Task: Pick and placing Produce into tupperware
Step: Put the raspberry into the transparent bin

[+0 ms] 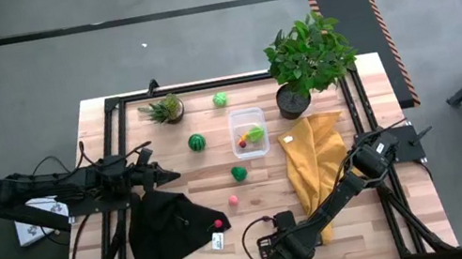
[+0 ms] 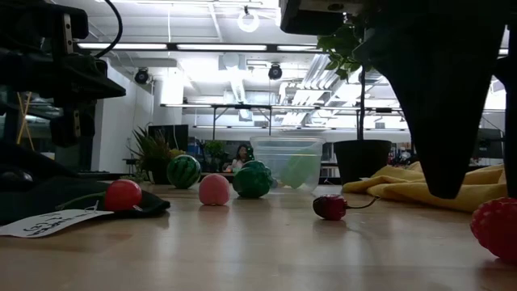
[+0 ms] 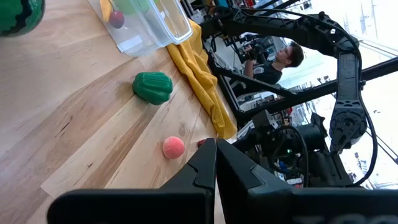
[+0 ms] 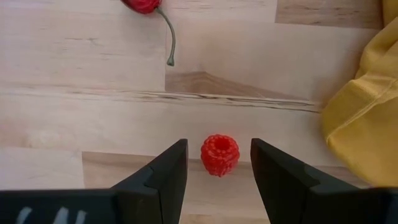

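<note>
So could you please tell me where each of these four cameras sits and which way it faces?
High view: above, looking straight down on the table; both arms show.
Low view: at tabletop height, looking level toward the tupperware; dark arm parts hang in from above.
Left wrist view: on the left arm, facing across the table; its shut left claw shows.
Right wrist view: looking down at a raspberry between the open right claw fingers.
Shared: the raspberry and a cherry appear in the low and right wrist views.

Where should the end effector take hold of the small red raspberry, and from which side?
Grip the raspberry across its round middle, coming straight down from above. It stands alone on bare wood, and the right end effector is open with one finger on either side.
</note>
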`<state>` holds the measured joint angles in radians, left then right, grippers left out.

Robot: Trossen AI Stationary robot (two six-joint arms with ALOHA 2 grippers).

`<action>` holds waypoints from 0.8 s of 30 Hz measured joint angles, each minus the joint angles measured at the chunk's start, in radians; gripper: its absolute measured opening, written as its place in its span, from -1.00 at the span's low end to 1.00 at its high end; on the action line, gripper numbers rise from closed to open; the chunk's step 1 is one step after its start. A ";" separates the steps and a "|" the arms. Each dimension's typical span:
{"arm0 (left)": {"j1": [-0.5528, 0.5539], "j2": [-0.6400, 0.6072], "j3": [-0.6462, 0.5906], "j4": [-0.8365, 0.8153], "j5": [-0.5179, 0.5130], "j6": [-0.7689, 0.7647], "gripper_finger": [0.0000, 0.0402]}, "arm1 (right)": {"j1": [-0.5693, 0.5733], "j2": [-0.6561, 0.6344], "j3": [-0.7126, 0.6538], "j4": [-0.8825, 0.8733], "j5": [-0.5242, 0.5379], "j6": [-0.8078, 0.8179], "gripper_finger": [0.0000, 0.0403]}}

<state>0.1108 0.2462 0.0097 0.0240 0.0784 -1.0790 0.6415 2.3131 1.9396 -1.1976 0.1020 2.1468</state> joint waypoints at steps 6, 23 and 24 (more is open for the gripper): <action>0.000 0.000 0.000 0.000 0.000 0.000 -1.00 | 0.000 0.018 0.000 0.020 -0.027 -0.009 -0.17; 0.000 0.000 0.000 0.000 0.000 0.000 -1.00 | 0.000 0.032 0.000 0.028 -0.035 -0.008 -0.17; 0.000 0.000 0.000 0.000 0.000 0.000 -1.00 | 0.000 0.035 0.000 0.029 -0.036 -0.008 -0.17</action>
<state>0.1111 0.2464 0.0097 0.0242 0.0784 -1.0790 0.6418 2.3476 1.9400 -1.1690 0.0663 2.1384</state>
